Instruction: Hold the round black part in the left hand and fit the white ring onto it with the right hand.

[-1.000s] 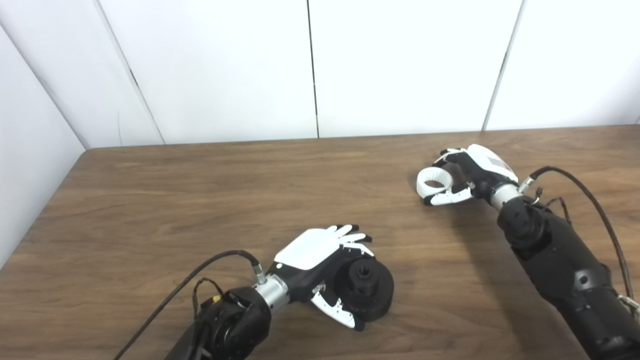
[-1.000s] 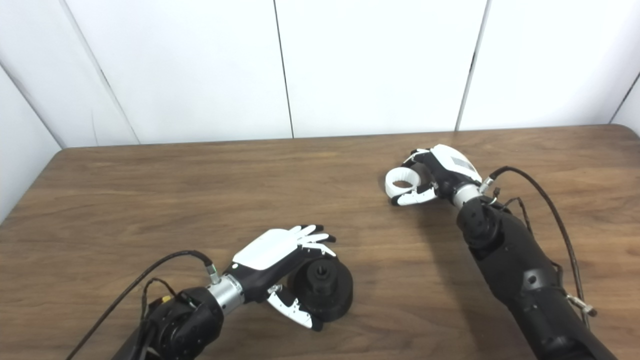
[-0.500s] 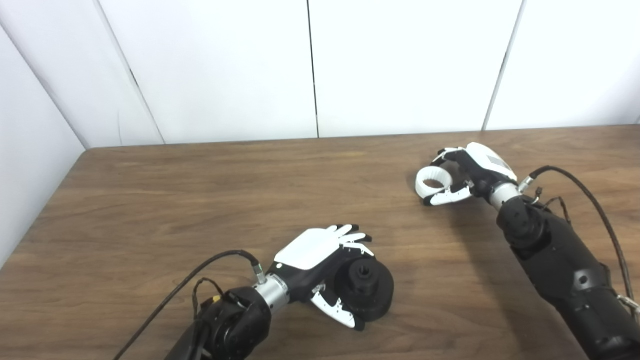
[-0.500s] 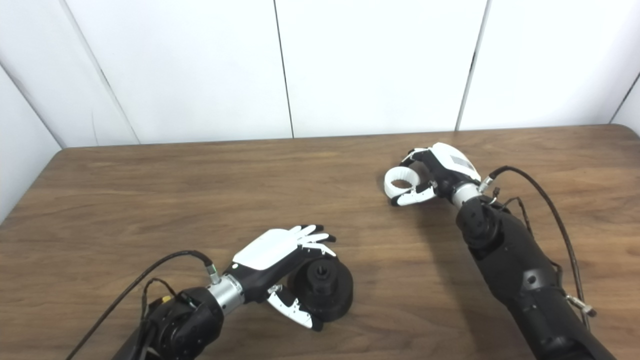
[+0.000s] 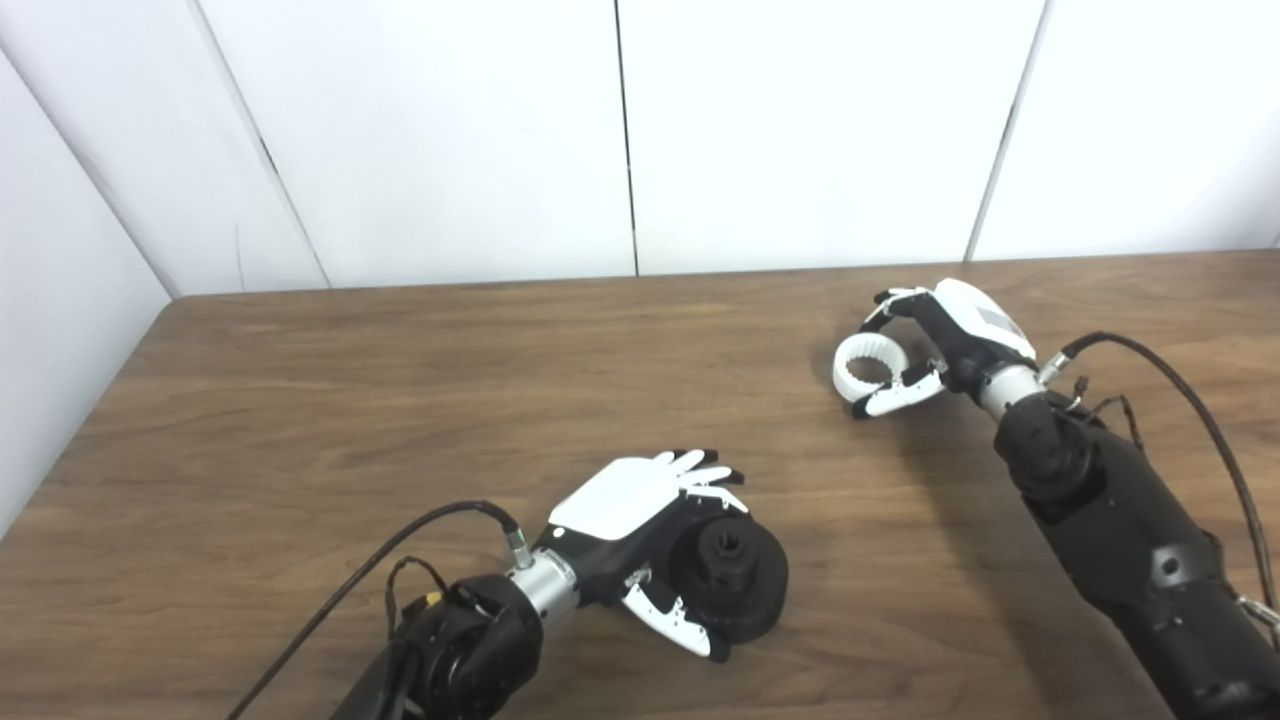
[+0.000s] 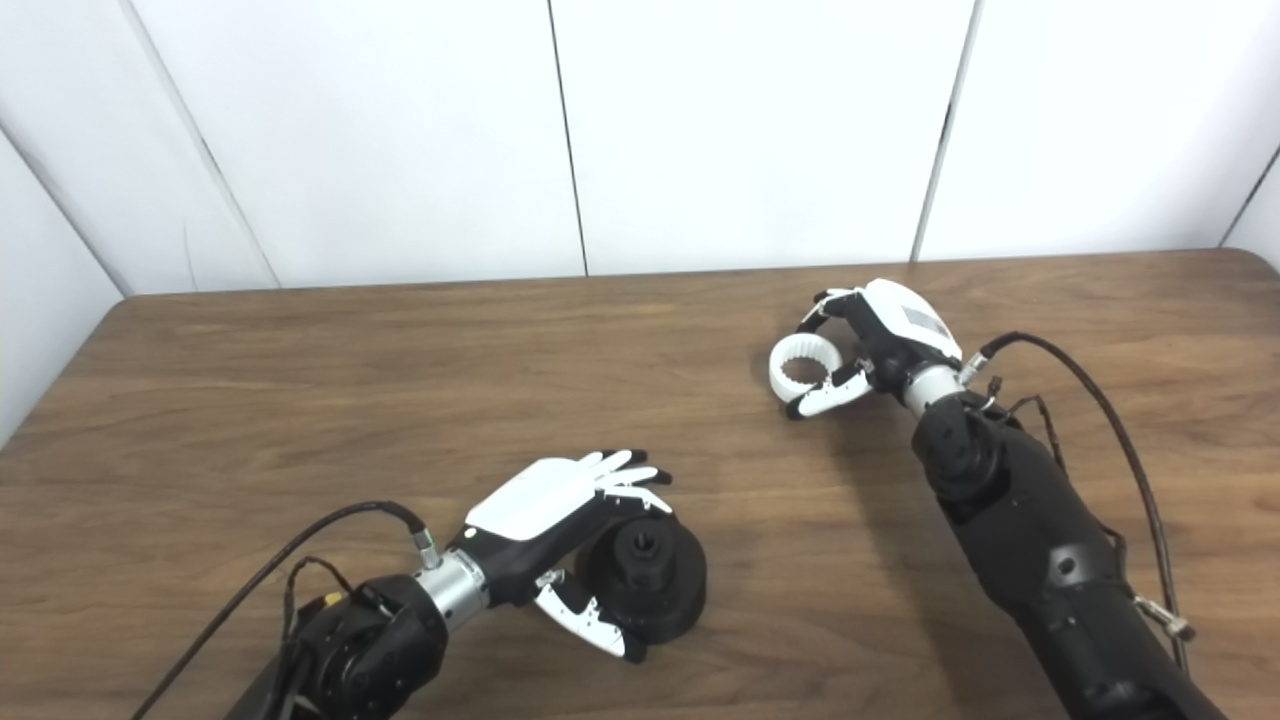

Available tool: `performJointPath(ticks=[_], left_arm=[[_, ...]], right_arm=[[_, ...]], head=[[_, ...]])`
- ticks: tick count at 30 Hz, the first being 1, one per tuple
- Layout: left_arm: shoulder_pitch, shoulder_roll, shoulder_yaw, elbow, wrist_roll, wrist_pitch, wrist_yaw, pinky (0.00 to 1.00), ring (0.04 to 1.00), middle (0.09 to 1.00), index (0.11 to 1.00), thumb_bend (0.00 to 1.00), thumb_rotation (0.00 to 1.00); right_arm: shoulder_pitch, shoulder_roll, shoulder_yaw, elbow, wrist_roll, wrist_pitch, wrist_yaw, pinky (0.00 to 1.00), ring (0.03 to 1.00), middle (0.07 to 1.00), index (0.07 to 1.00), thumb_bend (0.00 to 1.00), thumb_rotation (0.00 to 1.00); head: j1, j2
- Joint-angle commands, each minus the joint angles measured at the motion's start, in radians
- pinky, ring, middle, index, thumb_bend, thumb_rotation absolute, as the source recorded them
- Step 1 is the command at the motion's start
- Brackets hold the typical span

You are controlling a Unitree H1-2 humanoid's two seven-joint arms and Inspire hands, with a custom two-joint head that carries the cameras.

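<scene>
The right hand [image 5: 945, 345] pinches the white toothed ring [image 5: 868, 362] between thumb and fingers, holding it tilted so its opening faces partly toward the cameras. Whether it rests on the wooden table [image 5: 400, 400] or hangs just clear of it cannot be told. The ring is well apart from the round black part [image 5: 728, 578], far off to that part's right and toward the wall.

The left hand [image 5: 640, 530] curls around the round black part, fingers over its far side and thumb under its near edge, gripping it while it sits on the table with its raised hub [image 5: 726, 548] pointing up and toward the cameras.

The likely trouble lies in the carry and the fit. The pinch takes the ring on only a short stretch of its rim, so a quick swing toward the black part could let it pivot or slip out. If the ring arrives tilted as it is now, it could catch on the hub's edge and jam instead of seating. The left hand's fingers over the top of the black part may also block the ring's path, and a push against them could shove the part out of its grip.
</scene>
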Motion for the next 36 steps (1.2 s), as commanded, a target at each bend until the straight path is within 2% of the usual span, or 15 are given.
performJointPath(ticks=[1,8,19,23,32,36], left_arm=[[-0.005,0.007,-0.001,-0.008,0.019,0.005,-0.009,1.00,1.000,0.938,0.705,0.92,0.30],[-0.007,0.006,-0.001,-0.003,0.020,0.000,-0.004,1.00,1.000,0.937,0.703,0.92,0.29],[-0.009,0.006,0.001,-0.001,0.016,0.002,-0.007,1.00,1.000,0.935,0.702,0.92,0.28],[-0.010,0.006,0.002,-0.003,0.016,0.002,-0.007,1.00,1.000,0.935,0.703,0.92,0.28],[-0.013,0.001,0.000,0.004,0.017,0.001,-0.004,1.00,1.000,0.934,0.703,0.92,0.29],[-0.013,0.000,0.000,0.005,0.016,0.001,-0.004,1.00,1.000,0.933,0.702,0.92,0.29]], right_arm=[[-0.035,-0.021,-0.015,-0.062,0.005,-0.009,0.004,0.85,0.938,0.874,0.495,0.52,0.16],[-0.011,-0.032,-0.025,-0.149,0.014,0.007,0.042,0.82,0.928,0.872,0.495,0.52,0.16],[0.058,-0.029,-0.055,-0.385,0.051,0.068,0.133,0.81,0.925,0.859,0.495,0.52,0.15],[0.091,-0.031,-0.055,-0.500,0.063,0.093,0.177,0.82,0.927,0.854,0.494,0.52,0.15],[0.144,-0.027,-0.060,-0.691,0.074,0.171,0.267,0.83,0.924,0.852,0.494,0.52,0.15],[0.166,-0.028,-0.055,-0.776,0.076,0.184,0.301,0.82,0.916,0.845,0.493,0.52,0.15]], head=[[0.002,0.000],[0.002,-0.001],[0.006,0.000],[0.005,0.000],[0.006,0.001],[0.006,0.003]])
